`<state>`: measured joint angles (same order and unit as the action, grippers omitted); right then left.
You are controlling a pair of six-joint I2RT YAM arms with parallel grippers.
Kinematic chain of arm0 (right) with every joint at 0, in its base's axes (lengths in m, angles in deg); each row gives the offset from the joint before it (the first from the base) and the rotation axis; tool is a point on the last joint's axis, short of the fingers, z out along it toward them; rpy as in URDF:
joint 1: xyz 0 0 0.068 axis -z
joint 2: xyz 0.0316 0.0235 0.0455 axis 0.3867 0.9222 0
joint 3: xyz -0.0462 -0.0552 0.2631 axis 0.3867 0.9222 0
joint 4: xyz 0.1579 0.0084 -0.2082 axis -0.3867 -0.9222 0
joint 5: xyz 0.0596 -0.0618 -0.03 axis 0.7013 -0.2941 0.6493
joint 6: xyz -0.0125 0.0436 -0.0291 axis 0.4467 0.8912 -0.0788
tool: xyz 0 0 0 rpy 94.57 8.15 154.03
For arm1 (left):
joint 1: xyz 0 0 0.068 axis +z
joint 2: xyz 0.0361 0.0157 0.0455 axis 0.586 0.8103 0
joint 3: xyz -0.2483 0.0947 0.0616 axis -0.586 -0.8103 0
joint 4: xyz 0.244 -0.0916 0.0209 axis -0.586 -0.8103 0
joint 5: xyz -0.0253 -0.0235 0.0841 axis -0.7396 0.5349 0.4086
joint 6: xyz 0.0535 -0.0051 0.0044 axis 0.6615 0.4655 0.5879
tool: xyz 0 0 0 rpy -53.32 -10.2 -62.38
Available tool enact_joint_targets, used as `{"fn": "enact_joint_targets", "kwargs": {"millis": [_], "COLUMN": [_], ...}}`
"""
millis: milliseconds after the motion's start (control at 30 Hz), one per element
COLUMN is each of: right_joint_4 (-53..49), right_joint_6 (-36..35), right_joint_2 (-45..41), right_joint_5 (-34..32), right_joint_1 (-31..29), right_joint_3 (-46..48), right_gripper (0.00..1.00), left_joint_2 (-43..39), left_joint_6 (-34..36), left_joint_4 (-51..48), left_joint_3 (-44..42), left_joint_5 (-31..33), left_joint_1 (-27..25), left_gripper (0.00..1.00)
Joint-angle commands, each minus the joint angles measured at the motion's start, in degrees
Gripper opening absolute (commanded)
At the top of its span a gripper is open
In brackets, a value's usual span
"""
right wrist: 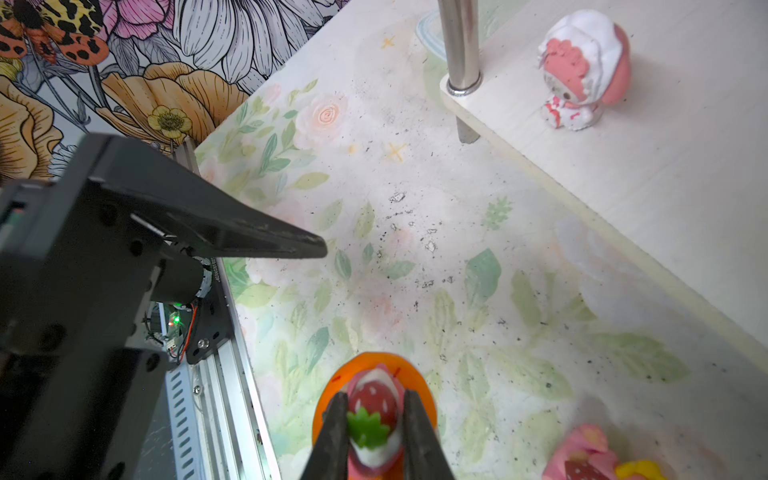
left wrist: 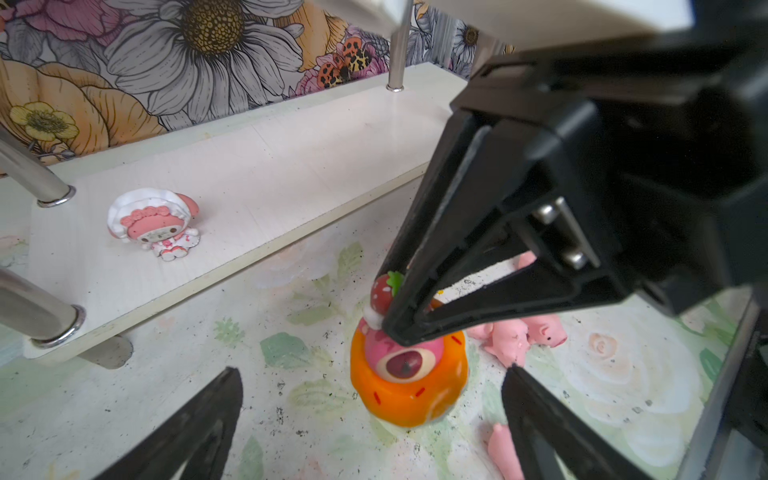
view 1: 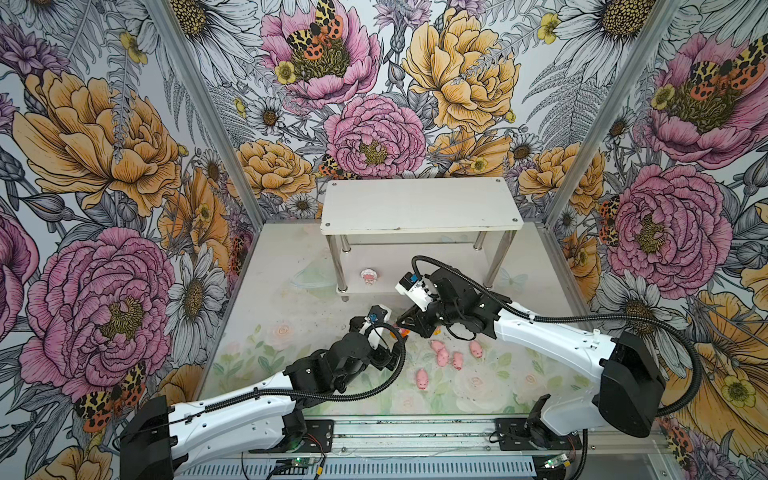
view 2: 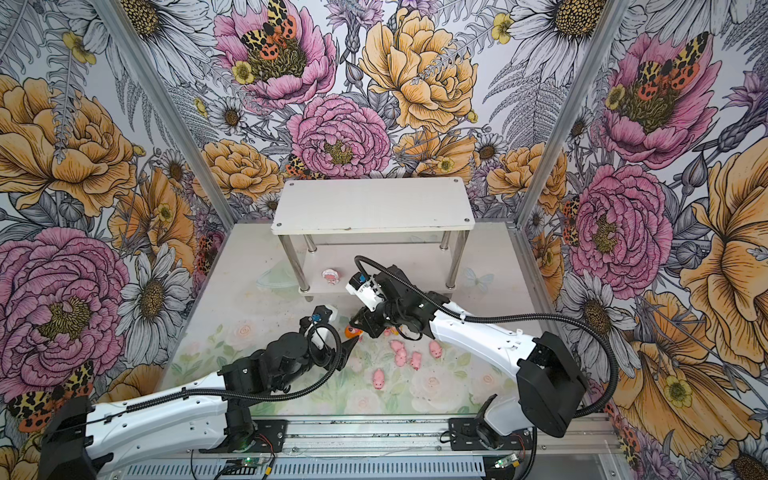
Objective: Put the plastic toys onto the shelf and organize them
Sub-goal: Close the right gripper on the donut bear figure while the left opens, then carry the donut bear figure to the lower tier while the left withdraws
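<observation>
Orange toy [left wrist: 409, 386]: looks like hard, light, glossy plastic, probably slippery. Its round rim is wide, so the strawberry knob [right wrist: 372, 401] on top seems the best hold.
Right jaws: nearly closed, pinching that knob from both sides, with the toy's base under their tips, clear of the bench [left wrist: 291, 415].
Left jaws: spread wide, one tip on each side of the toy, touching nothing.
Shelf [view 1: 419, 208]: beyond both jaws; the white toy [left wrist: 153, 224] stands on its lower tier.
Pigs [view 1: 442, 355]: on the bench on the near side of the right jaws.

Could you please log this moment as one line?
right gripper: shut on orange-rimmed toy | left gripper: open, near it | white-rimmed toy: on shelf, lower tier | pigs: on table
</observation>
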<state>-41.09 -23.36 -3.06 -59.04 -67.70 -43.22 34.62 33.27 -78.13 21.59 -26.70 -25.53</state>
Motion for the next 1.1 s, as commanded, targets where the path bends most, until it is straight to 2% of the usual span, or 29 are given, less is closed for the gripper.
{"fn": "enact_joint_targets", "kwargs": {"millis": [0, 133, 300, 533, 833, 1067], "right_joint_4": [1.86, 4.25, 6.47, 8.17, 12.01, 12.44], "right_joint_6": [-4.58, -8.07, -13.26, -20.71, -29.63, -32.75], "right_joint_2": [-0.48, -1.37, -1.01, 1.42, 7.14, 13.42], "right_joint_5": [-3.21, -6.85, -9.6, -10.96, -7.21, 2.35], "right_joint_1": [-0.22, 0.57, 2.37, 4.5, 5.86, 10.2], "right_joint_3": [0.64, 1.48, 0.84, -1.36, -5.2, -10.42], "right_gripper": [0.0, 0.0, 0.0, 0.0, 0.0, 0.0], "left_joint_2": [-3.42, -7.78, -13.15, -18.2, -16.65, -14.0], "left_joint_6": [-3.49, -9.29, -17.63, -22.54, -23.38, -23.31], "left_joint_4": [-1.24, -4.12, -8.03, -11.58, -11.26, -12.98], "left_joint_3": [-1.35, -2.2, -3.3, -4.62, -4.4, -2.56], "left_joint_5": [2.8, 5.57, 5.14, -5.05, -6.06, -5.99], "left_joint_1": [1.36, 3.79, 9.69, 19.46, 20.66, 21.32], "left_gripper": [0.99, 0.99, 0.99, 0.99, 0.99, 0.99]}}
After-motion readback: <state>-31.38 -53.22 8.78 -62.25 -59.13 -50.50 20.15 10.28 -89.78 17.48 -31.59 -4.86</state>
